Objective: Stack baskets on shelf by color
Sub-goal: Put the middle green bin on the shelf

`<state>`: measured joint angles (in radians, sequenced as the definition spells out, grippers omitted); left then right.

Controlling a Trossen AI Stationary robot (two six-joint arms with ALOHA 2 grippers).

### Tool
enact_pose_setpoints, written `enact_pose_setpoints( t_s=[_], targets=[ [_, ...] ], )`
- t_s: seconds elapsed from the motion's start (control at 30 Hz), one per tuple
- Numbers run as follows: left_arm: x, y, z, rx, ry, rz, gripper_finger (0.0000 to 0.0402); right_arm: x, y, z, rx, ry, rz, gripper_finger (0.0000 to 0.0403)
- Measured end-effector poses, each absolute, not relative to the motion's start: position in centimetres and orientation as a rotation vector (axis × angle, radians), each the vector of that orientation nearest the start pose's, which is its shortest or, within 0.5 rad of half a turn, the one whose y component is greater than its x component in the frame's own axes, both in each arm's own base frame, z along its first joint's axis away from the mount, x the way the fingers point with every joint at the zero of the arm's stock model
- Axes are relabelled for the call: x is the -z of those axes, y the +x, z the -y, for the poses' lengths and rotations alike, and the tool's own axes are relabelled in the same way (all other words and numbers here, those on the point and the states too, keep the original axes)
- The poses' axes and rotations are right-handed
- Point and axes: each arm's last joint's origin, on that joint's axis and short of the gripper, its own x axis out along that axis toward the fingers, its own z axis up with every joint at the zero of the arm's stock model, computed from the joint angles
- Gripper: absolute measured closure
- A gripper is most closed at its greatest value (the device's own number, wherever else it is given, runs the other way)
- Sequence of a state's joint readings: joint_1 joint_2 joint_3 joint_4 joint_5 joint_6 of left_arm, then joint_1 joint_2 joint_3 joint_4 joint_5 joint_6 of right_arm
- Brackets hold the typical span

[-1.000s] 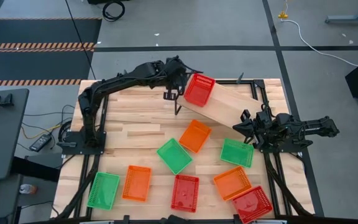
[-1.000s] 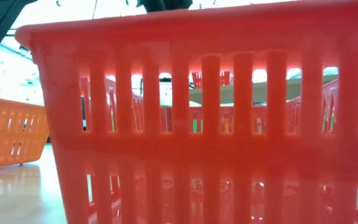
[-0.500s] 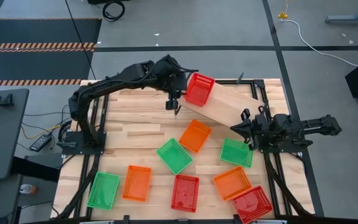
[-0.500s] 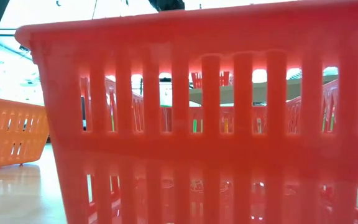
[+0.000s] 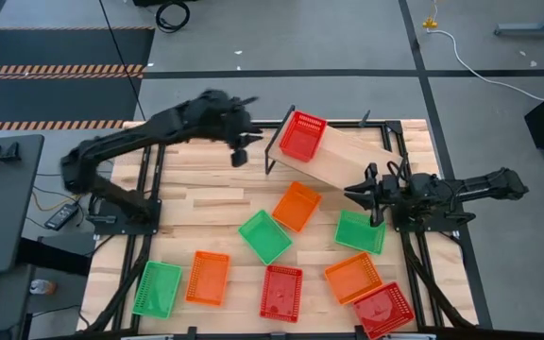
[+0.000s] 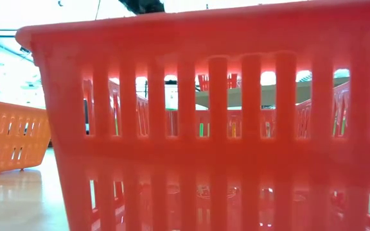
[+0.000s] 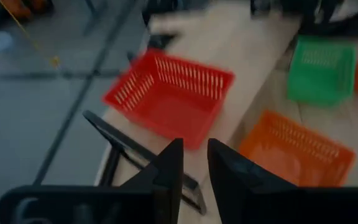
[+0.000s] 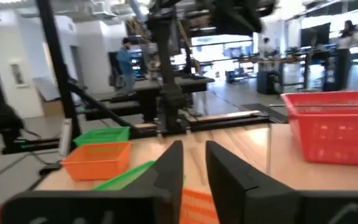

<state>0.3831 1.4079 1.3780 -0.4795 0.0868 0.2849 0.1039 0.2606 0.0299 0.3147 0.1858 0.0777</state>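
One red basket [image 5: 302, 135] sits on the far left end of the tilted wooden shelf [image 5: 348, 159]; it also shows in the left wrist view [image 7: 173, 99]. My left gripper [image 5: 239, 153] hangs partly open and empty above the table, left of the shelf. My right gripper [image 5: 359, 195] is partly open and empty at the shelf's near right end, above a green basket [image 5: 360, 231]. The other baskets lie flat on the tabletop: orange [image 5: 297, 206], green [image 5: 264, 236], green, orange [image 5: 352, 277], red [image 5: 382, 309], red [image 5: 281, 292], orange [image 5: 207, 277], green [image 5: 157, 288].
The shelf's thin black legs [image 5: 270, 161] stand between my left gripper and the board. In the low view a red basket [image 6: 223, 128] fills the picture, with an orange basket [image 6: 11, 138] at its left. A black frame runs along the table's edges [image 5: 149, 189].
My left gripper has drawn back from the red basket on the shelf toward the table's left edge, with its arm swinging that way. The red basket stays where it was on the shelf.
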Motion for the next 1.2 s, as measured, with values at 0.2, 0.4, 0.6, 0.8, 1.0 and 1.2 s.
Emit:
enact_pose_setpoints(
  t_s=[0.2,0.4,0.6,0.8,1.0,1.2],
  targets=[
    [-34.3,24.2,-9.3,-0.259,0.114,-0.325,0.0337,-20.0,12.2,-0.5,0.162,0.048,-0.01,0.0267],
    [-31.0,22.0,-7.6,-0.249,0.076,-0.176,0.0338,-23.7,14.3,-0.6,0.192,0.004,-0.109,0.025],
    [-30.2,21.4,-6.7,-0.253,0.096,-0.145,0.0338,-27.1,17.8,-1.0,0.2,-0.014,-0.23,0.0251],
    [-30.5,21.5,-6.6,-0.207,0.181,-0.113,0.0338,-28.4,22.5,-1.5,0.23,-0.019,-0.459,0.0251],
    [-31.2,20.8,-7.2,-0.22,0.208,-0.073,0.0345,-28.3,27.1,-2.9,0.229,-0.001,-0.672,0.0252],
    [-31.3,20.0,-7.6,-0.208,0.203,-0.091,0.0354,-27.2,30.7,-5.2,0.229,0.041,-0.812,0.0252]
  ],
)
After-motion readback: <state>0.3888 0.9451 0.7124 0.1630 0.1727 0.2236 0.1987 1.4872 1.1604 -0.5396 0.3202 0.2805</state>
